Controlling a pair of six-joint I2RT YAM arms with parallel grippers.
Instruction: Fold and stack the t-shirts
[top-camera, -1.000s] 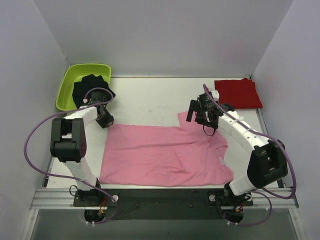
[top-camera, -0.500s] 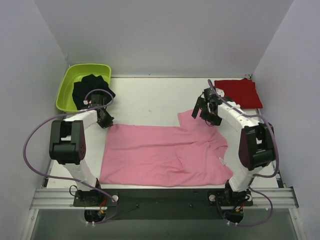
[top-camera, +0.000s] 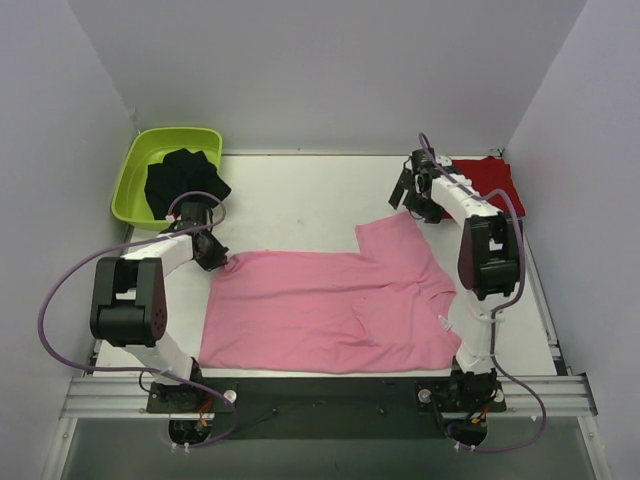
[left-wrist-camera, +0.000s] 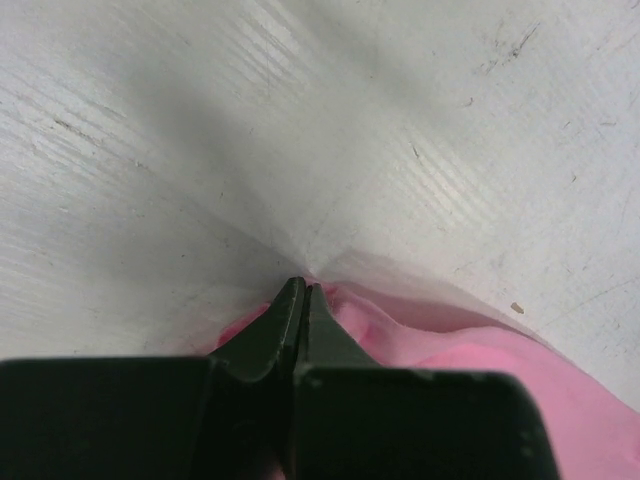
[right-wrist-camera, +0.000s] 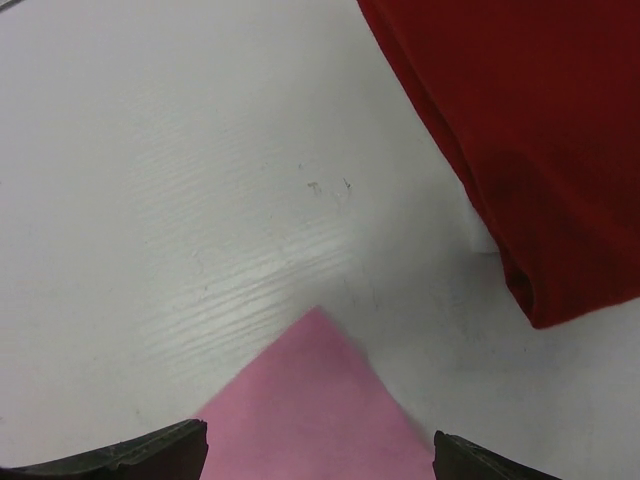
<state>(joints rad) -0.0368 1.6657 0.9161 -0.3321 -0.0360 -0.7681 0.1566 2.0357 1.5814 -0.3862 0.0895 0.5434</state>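
A: One question: which step?
B: Folding, I'd say. The pink shirt (top-camera: 330, 315) is spread at lower centre. The left gripper (top-camera: 214, 256) pinches its left corner, and the right gripper (top-camera: 412, 198) hangs open over its far corner, near the folded red shirt (top-camera: 492, 180) at upper right.
A: Next?
B: Likely the right gripper must close on that corner.

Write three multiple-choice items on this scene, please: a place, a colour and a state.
1. Where on the table is the red t-shirt? A near left corner; B far right corner; C centre.
2. What colour is the tub? A blue; B white; C lime green.
3. The left fingers are: A shut on the pink t-shirt's edge; B wide open; C holding the red t-shirt.
Answers: B, seen there from above; C, plain from above; A, the wrist view shows them pinching pink cloth.
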